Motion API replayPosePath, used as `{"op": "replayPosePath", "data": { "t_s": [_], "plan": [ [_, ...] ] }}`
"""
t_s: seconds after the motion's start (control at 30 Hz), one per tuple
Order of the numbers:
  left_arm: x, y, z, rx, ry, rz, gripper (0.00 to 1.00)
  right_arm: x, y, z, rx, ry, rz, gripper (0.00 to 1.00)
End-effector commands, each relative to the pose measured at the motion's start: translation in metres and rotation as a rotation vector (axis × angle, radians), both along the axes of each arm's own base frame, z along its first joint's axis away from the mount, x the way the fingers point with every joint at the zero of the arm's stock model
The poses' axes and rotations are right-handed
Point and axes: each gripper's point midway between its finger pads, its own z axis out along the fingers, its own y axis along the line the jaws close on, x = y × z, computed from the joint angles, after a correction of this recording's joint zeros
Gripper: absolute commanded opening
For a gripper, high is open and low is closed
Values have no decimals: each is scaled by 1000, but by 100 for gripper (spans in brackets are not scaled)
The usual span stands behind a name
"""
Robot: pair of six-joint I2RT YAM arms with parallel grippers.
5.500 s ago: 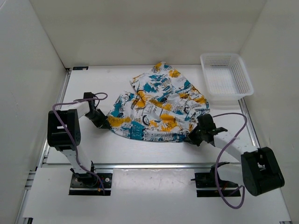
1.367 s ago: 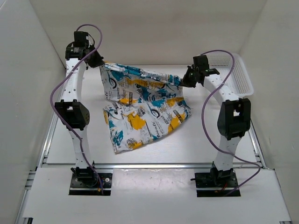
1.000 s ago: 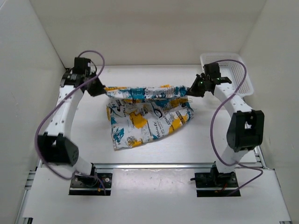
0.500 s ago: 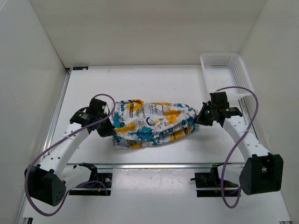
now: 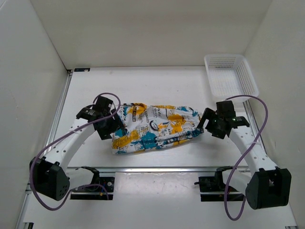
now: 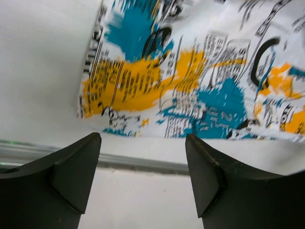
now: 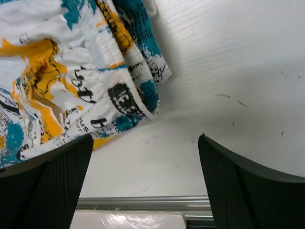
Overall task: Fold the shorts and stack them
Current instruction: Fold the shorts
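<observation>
A white plastic mesh basket [image 5: 230,76] sits at the far right corner of the white table [image 5: 143,86]. An aluminium rail [image 5: 157,168] runs along the table's near edge. Pale walls [image 5: 143,28] enclose it.

White arms [image 5: 71,142] bear black joints [image 5: 47,174], purple cables [image 5: 244,96], black left pincer [image 6: 143,138], right pincer [image 7: 145,138].

bright even light, soft shadows, shorts [image 6: 200,81] slightly blurred in left wrist view
</observation>
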Motion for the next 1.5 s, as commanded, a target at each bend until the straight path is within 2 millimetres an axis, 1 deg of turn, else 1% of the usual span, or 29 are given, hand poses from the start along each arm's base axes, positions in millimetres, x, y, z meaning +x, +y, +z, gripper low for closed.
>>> {"op": "replayPosePath", "data": {
  "t_s": [0.0,0.03,0.07,0.1,0.2,0.23,0.3,0.37,0.4,0.43,0.5,0.53,0.57,0.67,0.73,0.8,0.83,0.87,0.93,0.97,1.03,1.07,1.1,1.13,1.17,1.23,1.3,1.4,1.47],
  "plan": [
    [28,6,9,73,-73,1,81,32,0,11,-20,-55,9,96],
    [36,4,9,75,-87,-14,76,38,6,10,-5,-53,37,96],
    [47,-1,2,74,-97,-41,75,44,12,1,7,-12,69,97],
    [52,-3,-2,75,-96,-41,72,58,16,11,-12,-43,104,97],
    [62,-14,-18,58,-52,-71,64,76,16,11,-86,-45,107,80],
    [63,-17,-24,49,-35,-77,62,79,14,8,-100,-44,99,65],
    [64,-20,-43,69,14,-97,54,86,17,-2,-93,-33,105,53],
    [66,-27,-59,49,41,-134,50,83,23,-20,-92,7,132,38],
    [64,-26,-75,66,85,-143,49,80,19,-28,-112,31,125,35],
    [62,-25,-83,79,111,-158,44,76,15,-37,-131,56,118,33],
    [58,-23,-98,97,156,-172,44,71,10,-51,-155,100,102,30],
    [55,-21,-107,108,186,-182,42,71,9,-51,-157,100,87,30],
    [56,-20,-107,117,184,-179,42,61,7,-62,-161,144,81,30],
    [52,-11,-105,132,175,-138,45,42,11,-76,-135,200,72,35],
    [50,2,-97,132,148,-100,49,34,17,-72,-91,195,81,36],
    [52,7,-88,118,119,-96,53,29,19,-63,-72,181,88,40],
    [53,7,-82,105,101,-98,60,27,18,-48,-63,133,87,46],
    [55,7,-74,102,68,-111,63,23,11,-41,-94,117,80,57],
    [57,3,-64,81,47,-127,68,28,7,-11,-105,21,72,89],
    [64,1,-55,74,16,-126,71,24,0,-7,-120,18,53,98],
    [66,1,-49,78,14,-136,72,31,-12,5,-130,-26,16,100],
    [71,-1,-46,76,7,-136,70,31,-13,5,-121,-24,25,100],
    [72,1,-46,86,5,-132,51,27,-14,-2,-109,2,32,100],
    [77,5,-47,96,6,-118,40,27,-16,-12,-98,34,34,100],
    [81,9,-50,102,15,-113,30,30,-6,-13,-50,30,72,100],
    [84,21,-57,130,34,-80,17,29,-1,-28,-21,74,118,99],
    [87,40,-68,147,73,-32,10,28,3,-37,-3,104,142,96],
    [87,54,-80,118,113,10,10,34,13,-43,51,102,149,95],
    [87,56,-83,104,128,32,10,36,18,-46,83,102,134,89]
  ]
}}
